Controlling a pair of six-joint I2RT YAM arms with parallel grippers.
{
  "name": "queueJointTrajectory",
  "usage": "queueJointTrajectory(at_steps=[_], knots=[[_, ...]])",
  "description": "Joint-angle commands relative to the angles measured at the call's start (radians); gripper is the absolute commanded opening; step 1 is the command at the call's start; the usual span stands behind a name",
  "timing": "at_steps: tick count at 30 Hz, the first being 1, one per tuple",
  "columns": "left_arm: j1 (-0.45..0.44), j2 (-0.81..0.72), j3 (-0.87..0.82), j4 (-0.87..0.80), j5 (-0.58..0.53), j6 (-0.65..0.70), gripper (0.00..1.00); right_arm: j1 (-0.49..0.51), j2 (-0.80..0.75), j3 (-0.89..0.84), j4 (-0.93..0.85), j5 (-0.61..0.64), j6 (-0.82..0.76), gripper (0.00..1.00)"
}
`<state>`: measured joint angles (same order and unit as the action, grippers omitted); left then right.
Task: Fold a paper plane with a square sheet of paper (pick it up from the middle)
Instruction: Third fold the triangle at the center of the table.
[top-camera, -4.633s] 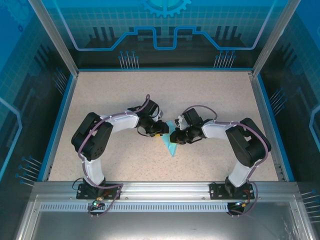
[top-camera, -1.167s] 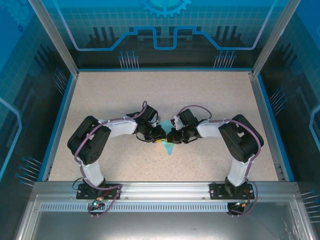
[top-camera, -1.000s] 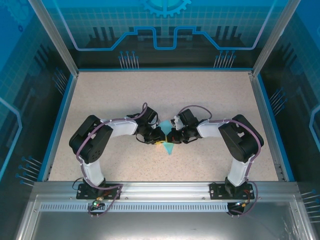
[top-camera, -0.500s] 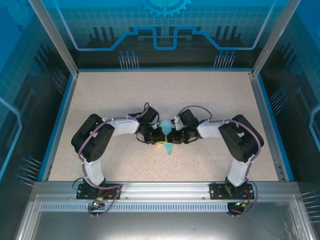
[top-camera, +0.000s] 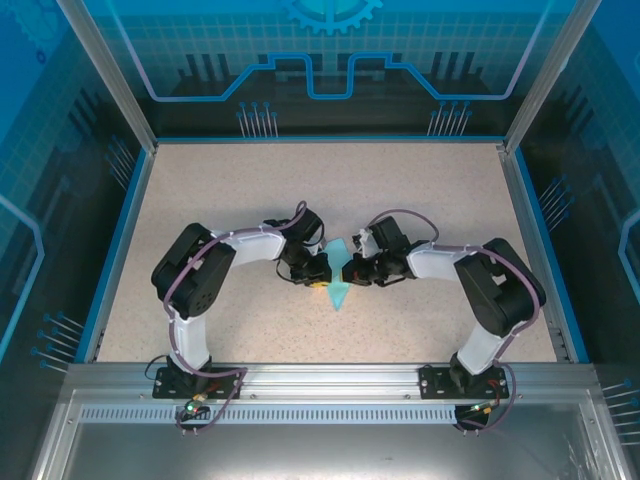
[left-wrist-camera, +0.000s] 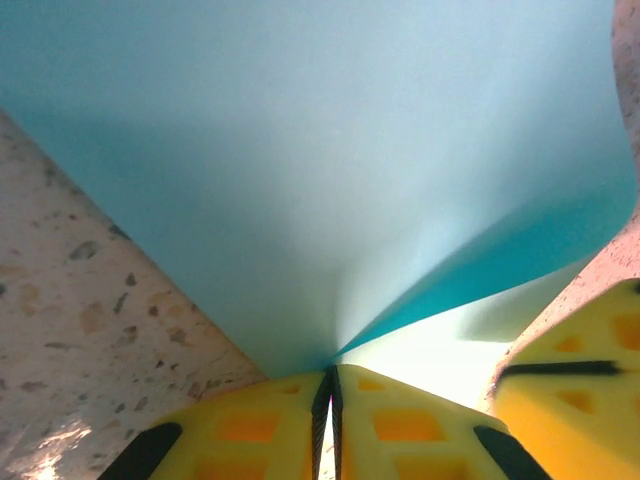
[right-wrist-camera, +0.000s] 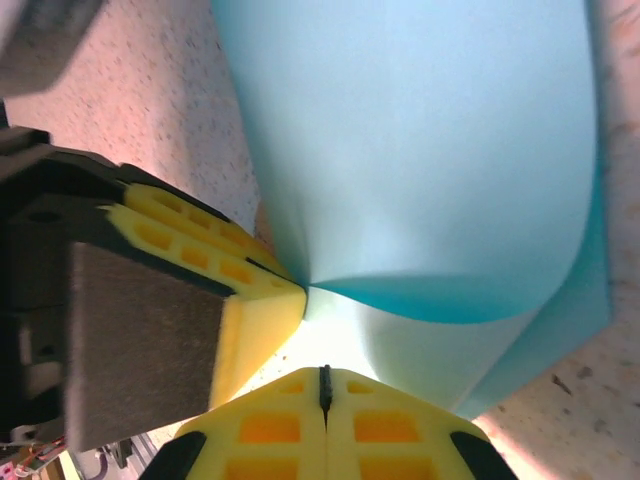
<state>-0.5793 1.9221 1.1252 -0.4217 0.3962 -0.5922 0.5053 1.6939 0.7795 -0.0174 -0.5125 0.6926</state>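
The square sheet of paper (top-camera: 338, 293) is light blue and bent into a narrow, pointed shape, lifted between the two grippers at the table's middle. My left gripper (top-camera: 322, 275) is shut on it: in the left wrist view the yellow jaws (left-wrist-camera: 332, 385) pinch a fold of the sheet (left-wrist-camera: 320, 150), which fans out above them. My right gripper (top-camera: 351, 272) faces it from the right. Its jaws (right-wrist-camera: 323, 385) are pressed together where the pale underside of the sheet (right-wrist-camera: 420, 150) runs down to their tips. The left fingers (right-wrist-camera: 250, 300) sit close beside them.
The speckled beige table (top-camera: 220, 190) has a blue rim and metal frame posts on all sides. Both arms bend inward from their bases at the near edge, elbows out to the left (top-camera: 185, 275) and right (top-camera: 500, 285).
The left gripper has come down slightly, and the right elbow has swung outward. The left jaws have shut on the fold.
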Motion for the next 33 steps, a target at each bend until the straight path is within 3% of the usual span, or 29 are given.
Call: queueJointTrajectory(at_steps=[1, 13, 24, 33], knots=[[-0.004, 0.075, -0.008, -0.064, -0.135, 0.039, 0.14, -0.025, -0.027, -0.009, -0.036, -0.012, -0.002, 0.02], [-0.005, 0.078, 0.015, -0.094, -0.155, 0.064, 0.14, -0.014, 0.060, 0.047, -0.050, 0.013, -0.010, 0.02], [-0.010, 0.093, 0.033, -0.117, -0.178, 0.084, 0.14, -0.009, 0.106, 0.095, -0.210, 0.174, -0.065, 0.03], [-0.013, 0.108, 0.042, -0.132, -0.196, 0.097, 0.14, -0.006, 0.111, 0.092, -0.252, 0.235, -0.059, 0.03]])
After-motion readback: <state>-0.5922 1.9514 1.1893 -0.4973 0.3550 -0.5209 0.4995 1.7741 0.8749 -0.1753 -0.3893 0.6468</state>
